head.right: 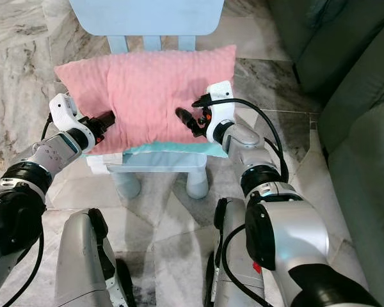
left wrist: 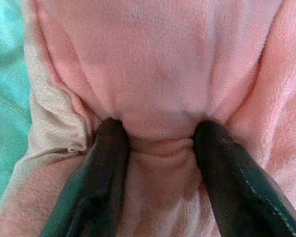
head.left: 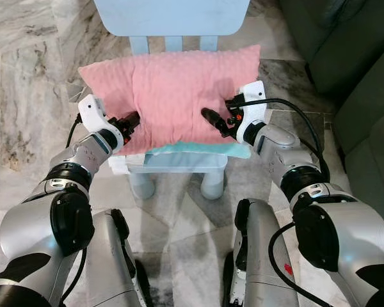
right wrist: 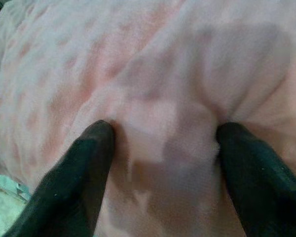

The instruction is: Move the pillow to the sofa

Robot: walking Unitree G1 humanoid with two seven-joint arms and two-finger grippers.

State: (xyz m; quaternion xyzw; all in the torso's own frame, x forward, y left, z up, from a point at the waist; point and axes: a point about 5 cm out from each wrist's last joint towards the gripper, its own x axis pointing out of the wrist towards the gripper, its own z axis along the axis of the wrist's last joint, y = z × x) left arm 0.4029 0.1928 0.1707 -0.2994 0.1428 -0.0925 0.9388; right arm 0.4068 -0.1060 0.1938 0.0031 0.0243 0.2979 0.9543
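Seen from the head, left eye: silver forearms low in the frame, reaching out to either end of a pink pillow [head.left: 173, 96] lying across the seat of a pale blue chair [head.left: 173, 16], with a teal cushion [head.left: 205, 150] peeking out beneath. Left tool [head.left: 129, 121] pressed into the pillow's near left edge, right tool [head.left: 212, 119] laid on its near right part (one at each end, presumably so the soft bulk lifts level rather than sagging from a single pinch).

Right eye: same arrangement, plus the dark green sofa [head.right: 365, 153] off to the right, well apart from the chair, so the pillow not yet moved.

Left wrist: two black fingers [left wrist: 106, 168] sunk into pink fabric, a bunched fold gathered between them. Clamped on the pillow, by the look of the creases radiating from the pinch; teal cushion [left wrist: 5, 98] just beside.

Right wrist: fingers [right wrist: 79, 168] spread wide, tips dented into the plush surface, a broad hump of fabric between. Not closed yet; likely set to gather material before squeezing. Probable next need: a firm pinch here, then a joint lift and a turn toward the sofa.
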